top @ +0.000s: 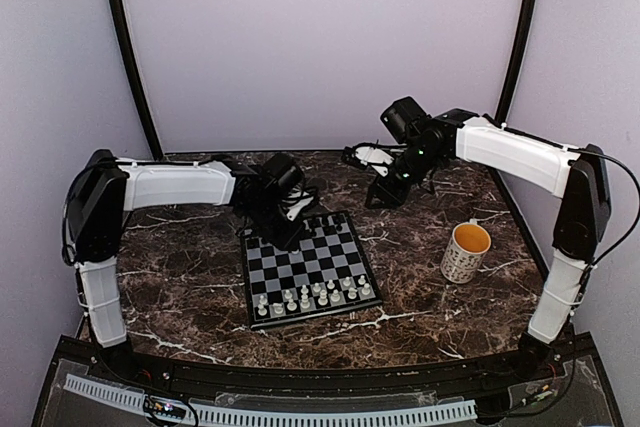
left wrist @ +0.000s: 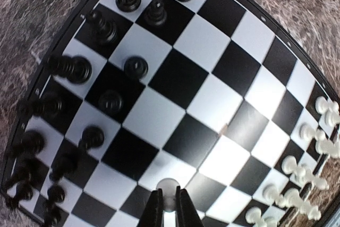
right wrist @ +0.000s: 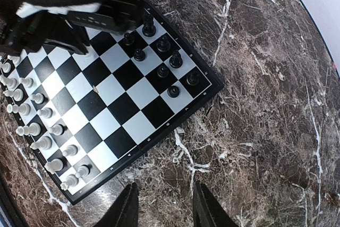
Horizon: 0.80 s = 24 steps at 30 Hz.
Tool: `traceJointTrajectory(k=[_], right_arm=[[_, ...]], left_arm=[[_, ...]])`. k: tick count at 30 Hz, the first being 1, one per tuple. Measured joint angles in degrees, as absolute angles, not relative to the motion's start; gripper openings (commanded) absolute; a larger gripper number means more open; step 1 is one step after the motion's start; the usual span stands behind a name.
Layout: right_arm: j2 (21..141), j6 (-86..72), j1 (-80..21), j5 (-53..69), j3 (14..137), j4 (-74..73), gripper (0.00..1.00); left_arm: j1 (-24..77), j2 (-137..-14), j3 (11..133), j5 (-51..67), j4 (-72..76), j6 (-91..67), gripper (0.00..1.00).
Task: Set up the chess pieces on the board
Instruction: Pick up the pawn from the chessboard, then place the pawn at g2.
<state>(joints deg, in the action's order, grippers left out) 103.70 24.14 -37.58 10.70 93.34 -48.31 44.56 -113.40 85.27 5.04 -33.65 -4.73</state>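
The board lies mid-table. White chess pieces line its near rows, and black chess pieces crowd the far rows. My left gripper hangs over the board, jaws pinched on the round head of a white pawn. I cannot tell whether the pawn touches the board. In the top view the left gripper is over the board's far left part. My right gripper stands open over bare marble beside the board's edge, holding nothing. It sits behind the board in the top view.
A white patterned mug with a yellow inside stands on the dark marble table to the right of the board. Black posts and pale walls close in the back and sides.
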Motion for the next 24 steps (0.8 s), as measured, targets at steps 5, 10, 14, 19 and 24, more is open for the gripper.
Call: traceJointTrajectory(k=[5, 10, 14, 19, 24], right_arm=[[104.0, 24.1, -37.6, 10.7, 93.4, -48.4, 0.36], [105.5, 24.1, -37.6, 10.9, 93.8, -48.8, 0.36], [105.6, 24.1, -37.6, 10.9, 94.0, -49.2, 0.36], [105.6, 24.1, -37.6, 10.9, 94.0, -49.3, 0.36], [105.6, 24.1, -37.6, 10.7, 94.0, -49.3, 0.36]], left_arm=[[45.1, -101.3, 76.4, 5.7, -35.6, -4.0, 0.02], [45.6, -92.8, 70.0, 8.2, -36.3, -3.2, 0.02], [45.9, -92.5, 66.8, 10.3, -36.6, -3.0, 0.02], [47.3, -93.5, 65.6, 11.7, -36.9, -2.5, 0.02], [48.1, -95.2, 65.6, 11.8, -36.9, -1.9, 0.03]])
